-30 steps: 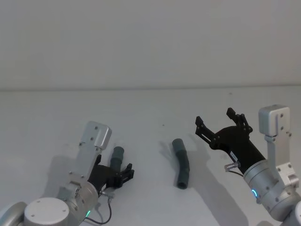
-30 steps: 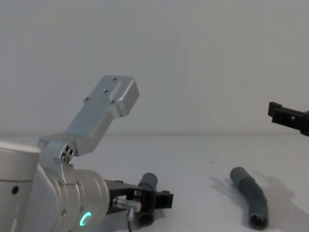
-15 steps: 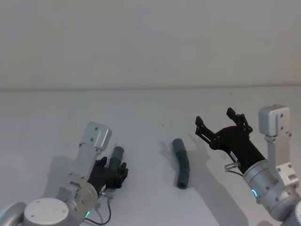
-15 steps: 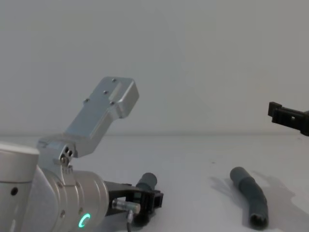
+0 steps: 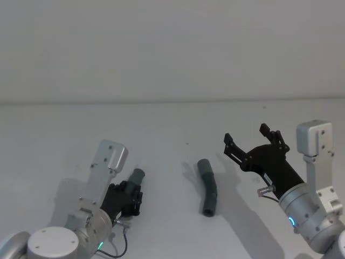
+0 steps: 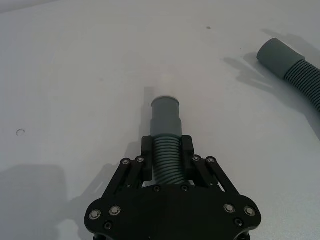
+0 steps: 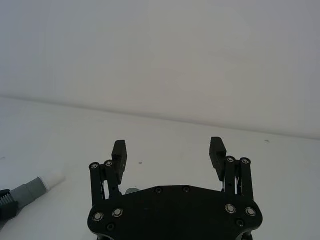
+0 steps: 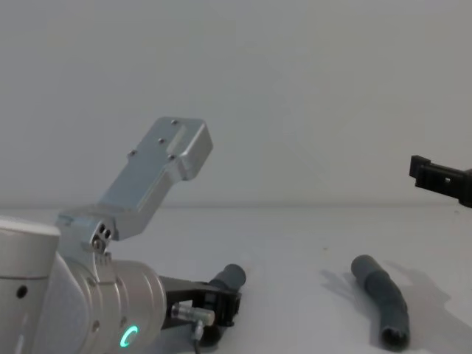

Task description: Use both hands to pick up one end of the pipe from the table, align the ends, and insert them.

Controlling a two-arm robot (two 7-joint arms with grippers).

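With the left hand (image 6: 166, 150) clamped on a pipe's (image 6: 165, 112) ribs and the right hand (image 5: 246, 135) open, flexing could spoil alignment.

Bare white table (image 5: 161, 124) lies open ahead of both grippers. One obstacle — the loose hose piece (image 5: 208, 186) — lies flat between the left gripper (image 5: 131, 192), clamped on the held hose piece (image 5: 138, 175), and the wide-spread right gripper (image 5: 246, 135).

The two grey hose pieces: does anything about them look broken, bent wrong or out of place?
Nothing stands out. The left hand is shut on the ribbed middle of one piece; the other piece lies whole on the table, apart from the open right hand.
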